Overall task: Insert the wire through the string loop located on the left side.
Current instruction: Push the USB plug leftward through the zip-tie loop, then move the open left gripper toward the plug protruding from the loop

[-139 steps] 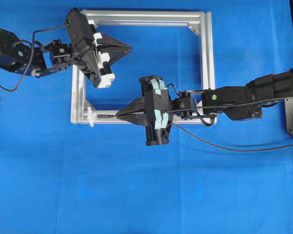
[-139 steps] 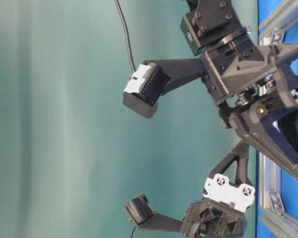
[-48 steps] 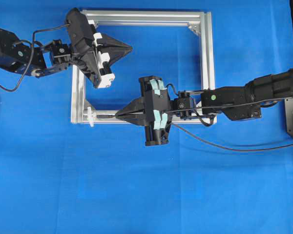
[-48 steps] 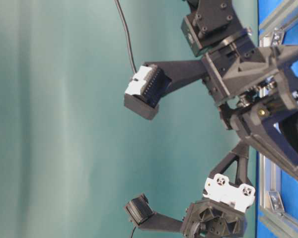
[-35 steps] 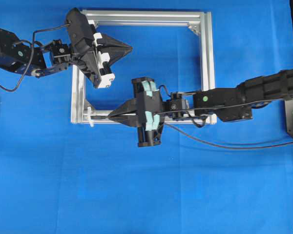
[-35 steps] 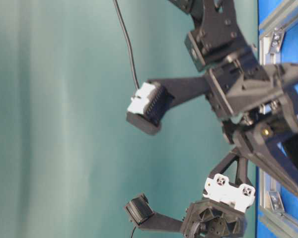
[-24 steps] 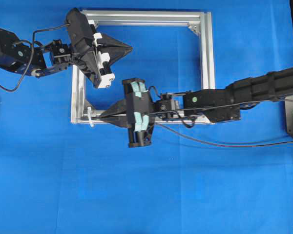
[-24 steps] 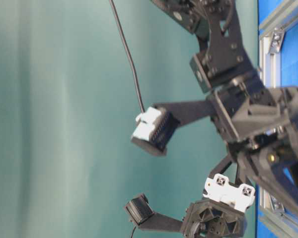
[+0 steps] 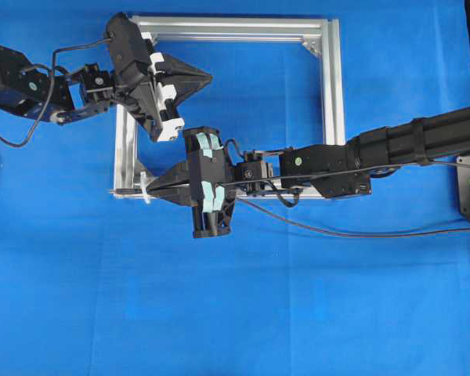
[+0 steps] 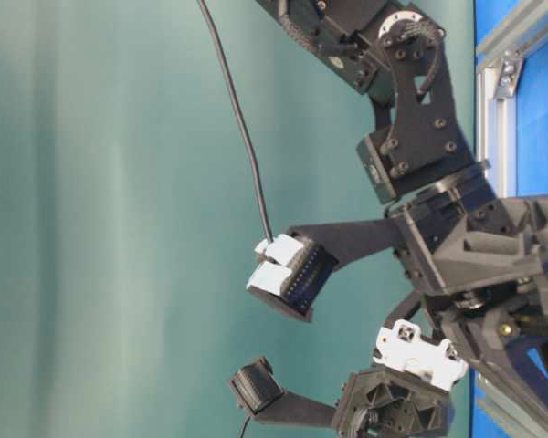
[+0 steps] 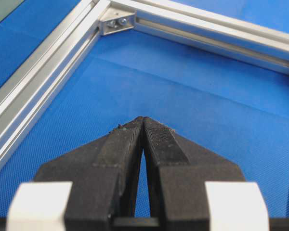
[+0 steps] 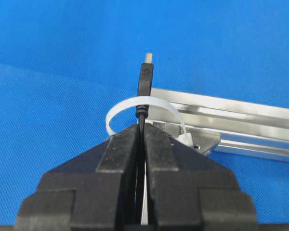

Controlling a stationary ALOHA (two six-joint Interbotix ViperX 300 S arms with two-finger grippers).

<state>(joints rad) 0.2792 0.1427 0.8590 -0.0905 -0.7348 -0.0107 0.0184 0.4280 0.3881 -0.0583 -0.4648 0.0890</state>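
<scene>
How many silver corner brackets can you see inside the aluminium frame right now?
2 clearly: corner brackets at the aluminium frame's top-right and bottom-left inner corners in the overhead view. The other two corners are covered by the arms, so more may be hidden.

Wire tip seemingly through string loop

Plain blue fine-weave table cloth. Silver brushed aluminium square frame. Thin white string loop. Thin black wire, pale metal tip. Black right gripper. Black left gripper, white blocks.
</scene>
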